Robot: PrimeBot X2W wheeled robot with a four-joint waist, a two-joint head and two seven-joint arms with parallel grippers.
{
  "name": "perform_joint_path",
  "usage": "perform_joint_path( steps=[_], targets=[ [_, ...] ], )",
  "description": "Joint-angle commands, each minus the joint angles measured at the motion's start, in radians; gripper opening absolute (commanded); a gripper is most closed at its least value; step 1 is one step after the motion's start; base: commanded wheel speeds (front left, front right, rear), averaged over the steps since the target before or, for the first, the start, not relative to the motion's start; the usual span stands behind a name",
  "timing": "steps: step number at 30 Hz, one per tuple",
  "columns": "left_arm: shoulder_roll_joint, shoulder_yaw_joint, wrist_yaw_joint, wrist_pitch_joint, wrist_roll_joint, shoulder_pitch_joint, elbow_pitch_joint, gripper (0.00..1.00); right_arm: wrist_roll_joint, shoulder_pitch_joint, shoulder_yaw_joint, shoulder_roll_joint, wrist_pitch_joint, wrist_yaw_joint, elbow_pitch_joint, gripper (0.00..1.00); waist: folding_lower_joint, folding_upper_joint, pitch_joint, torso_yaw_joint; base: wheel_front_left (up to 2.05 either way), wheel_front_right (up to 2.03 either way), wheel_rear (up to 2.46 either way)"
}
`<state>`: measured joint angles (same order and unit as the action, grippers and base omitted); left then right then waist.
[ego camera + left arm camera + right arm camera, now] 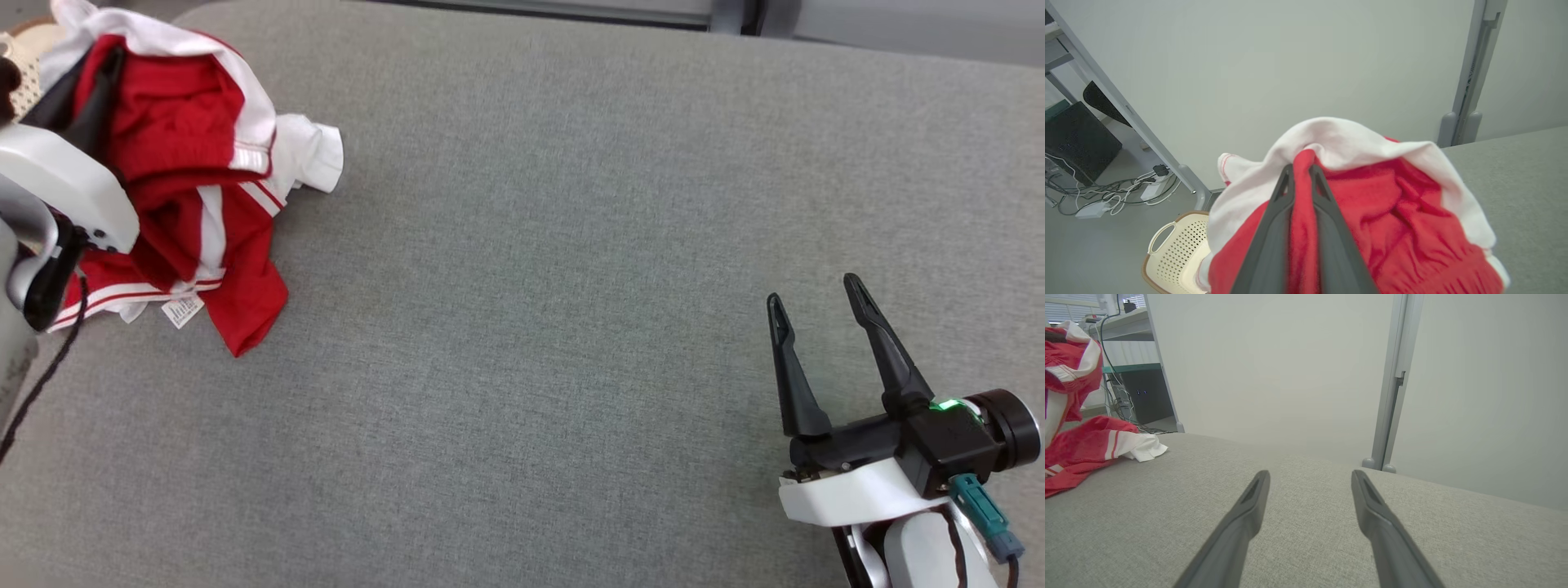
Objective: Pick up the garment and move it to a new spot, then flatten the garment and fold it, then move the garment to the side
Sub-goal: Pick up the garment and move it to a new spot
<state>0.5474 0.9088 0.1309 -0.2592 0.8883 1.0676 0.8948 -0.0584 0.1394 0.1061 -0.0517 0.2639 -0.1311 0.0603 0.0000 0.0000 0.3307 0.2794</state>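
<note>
The red and white soft knit garment (192, 155) sits at the far left of the grey woven fabric surface (531, 286), near its back edge; its upper bunch is raised off the surface while its lower folds and a white cuff (314, 155) trail on the cloth. The left gripper (1301, 169) is clamped on a ridge of red cloth, its two dark fingers pressed close with the fold between them; the right gripper (812, 290) hangs well apart at the lower right, fingers spread and holding nothing.

The garment looks light, limp and in no way fragile; it will likely sag and drape from any single hold, and a thin pinch of knit may slide free under a tug. A hem, striped band or seam would probably give a firmer grip than the loose middle; a second hold by the free gripper on a far edge would likely help spread it flat.

Much is hidden; in the head view the left fingertips are buried in the bunch and the pale forearm covers the garment's left part, which the picture edge also cuts off. Whether it is a shirt or shorts cannot be told; the small white label (182, 310) is too small to read. A cream perforated plastic basket (1175, 241) stands on the floor beyond the surface's edge, partly behind the cloth.
</note>
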Motion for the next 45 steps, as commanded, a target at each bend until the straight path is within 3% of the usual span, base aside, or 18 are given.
perform_joint_path(
  steps=[1,15,25,34,40,45],
  targets=[
    [0.008,-0.007,-0.001,-0.006,-0.005,0.016,-0.009,0.0,0.007,-0.011,-0.003,-0.003,0.001,0.001,0.004,1.0,0.0,0.0,-0.024,-0.011,0.0,0.0,0.0],
    [0.078,-0.062,-0.015,-0.007,-0.031,0.001,-0.195,0.0,0.095,-0.051,0.012,0.001,0.001,0.001,0.0,1.0,0.0,0.0,-0.119,-0.11,0.0,0.0,0.0],
    [0.082,-0.053,-0.04,0.037,-0.007,-0.028,-0.402,0.0,0.149,-0.017,0.004,0.001,0.001,0.001,-0.028,1.0,0.0,0.0,-0.132,-0.279,0.0,0.0,0.0],
    [-0.002,0.044,-0.065,0.103,-0.05,-0.064,-0.544,0.0,0.202,0.0,-0.012,0.001,0.001,0.001,-0.046,1.0,0.0,0.0,-0.098,-0.488,0.0,0.0,0.0],
    [-0.073,0.15,-0.035,0.119,-0.133,-0.035,-0.499,0.0,0.216,-0.001,-0.03,0.001,0.001,0.001,-0.068,1.0,0.0,0.0,-0.043,-0.563,0.0,0.0,0.0],
    [-0.15,0.256,-0.017,0.125,-0.204,-0.023,-0.374,0.0,0.224,0.008,-0.045,0.001,0.001,0.001,-0.075,1.0,0.0,0.0,0.02,-0.609,0.0,0.0,0.0]
  ],
)
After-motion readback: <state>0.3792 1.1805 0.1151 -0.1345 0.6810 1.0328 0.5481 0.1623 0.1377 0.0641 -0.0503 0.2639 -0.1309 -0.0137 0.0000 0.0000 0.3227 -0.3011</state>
